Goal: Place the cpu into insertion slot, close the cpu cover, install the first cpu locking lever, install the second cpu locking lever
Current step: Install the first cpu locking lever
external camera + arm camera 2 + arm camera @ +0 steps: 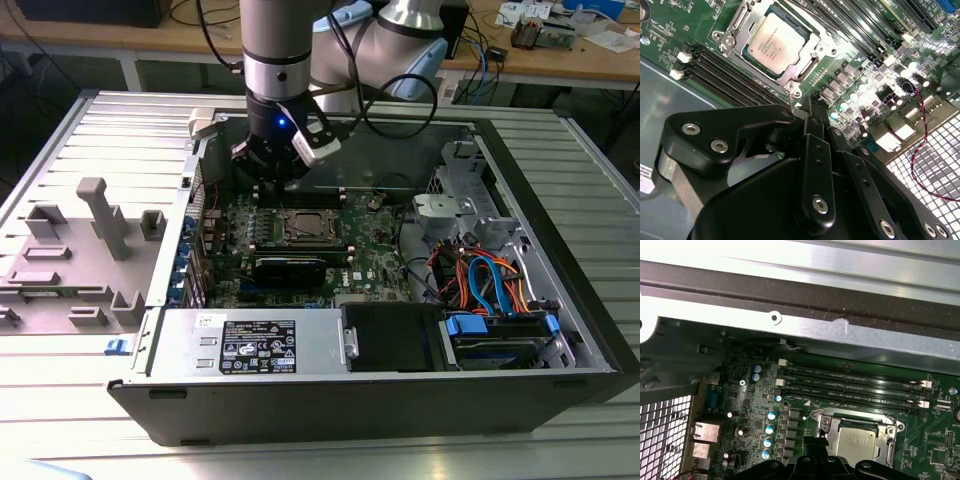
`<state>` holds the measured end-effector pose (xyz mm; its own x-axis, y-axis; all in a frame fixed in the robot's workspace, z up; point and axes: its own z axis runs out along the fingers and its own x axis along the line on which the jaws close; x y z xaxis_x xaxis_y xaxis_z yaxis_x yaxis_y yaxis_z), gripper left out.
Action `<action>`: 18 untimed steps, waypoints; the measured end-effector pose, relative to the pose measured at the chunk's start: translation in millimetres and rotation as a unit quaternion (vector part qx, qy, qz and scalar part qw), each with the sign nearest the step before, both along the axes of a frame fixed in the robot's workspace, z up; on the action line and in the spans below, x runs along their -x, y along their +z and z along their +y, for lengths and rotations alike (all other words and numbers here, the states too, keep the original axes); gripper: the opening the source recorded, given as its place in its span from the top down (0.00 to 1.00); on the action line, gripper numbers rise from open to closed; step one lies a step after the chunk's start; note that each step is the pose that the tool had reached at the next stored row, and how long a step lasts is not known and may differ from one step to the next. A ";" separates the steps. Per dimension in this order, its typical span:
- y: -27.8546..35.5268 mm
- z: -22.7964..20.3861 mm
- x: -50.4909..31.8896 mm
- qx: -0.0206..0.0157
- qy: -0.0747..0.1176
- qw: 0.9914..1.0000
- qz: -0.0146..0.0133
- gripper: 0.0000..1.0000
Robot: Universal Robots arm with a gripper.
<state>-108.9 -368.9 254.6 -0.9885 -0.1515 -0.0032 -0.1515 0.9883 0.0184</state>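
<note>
Second wrist view: I see the cpu (776, 44) seated flat in the insertion slot (735, 42), silver top up, with the cpu cover (799, 75) lying closed as a frame around it.
Lever: a thin wire lever end (791, 97) stands up just beside the slot's near corner, touching or nearly touching the end effector (807, 117); I judge one locking lever is being worked.
End effector: its black fingers look drawn together near that wire; I cannot tell whether they actually pinch it.
Exterior view: the end effector (275, 170) hangs inside the open computer case (560, 300), just behind the slot (308, 225).
Risk, slip: if the wire escapes the fingers, it could spring back and leave the cover unlatched.
Risk, collision: the memory slots (850, 382) and capacitors (771, 429) sit close beside the slot; a sideways push could scrape them.
Risk, force: pressing down off the hook could bend the lever or stress the green board (940, 450).
</note>
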 end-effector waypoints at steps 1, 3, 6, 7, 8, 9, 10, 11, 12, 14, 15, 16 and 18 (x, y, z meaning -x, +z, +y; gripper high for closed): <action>0.0 0.0 0.6 0.000 0.000 1.000 0.000 0.89; 0.0 0.0 1.6 0.000 0.000 1.000 0.000 0.89; 0.0 0.0 3.1 0.000 0.000 1.000 0.000 0.89; 0.0 0.0 3.6 0.000 0.000 1.000 -0.001 0.89; 0.0 0.0 4.5 0.000 0.000 1.000 -0.001 0.89; 0.0 0.0 5.1 0.000 0.000 1.000 -0.001 0.89; 0.0 0.0 5.7 0.000 0.000 1.000 -0.001 0.89; 0.0 0.0 7.2 0.000 0.000 1.000 -0.001 0.89; 0.0 0.0 7.9 0.000 0.000 1.000 -0.001 0.89; 0.2 0.0 10.4 0.000 0.000 1.000 -0.002 0.89; 0.3 0.0 11.4 0.000 0.000 1.000 -0.002 0.89; 0.6 0.0 13.0 0.000 0.000 1.000 -0.003 0.89; 1.1 0.0 15.4 0.000 0.000 1.000 -0.004 0.89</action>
<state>-124.3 -368.9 255.7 -0.9885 -0.1511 -0.0108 -0.1513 0.9883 0.0173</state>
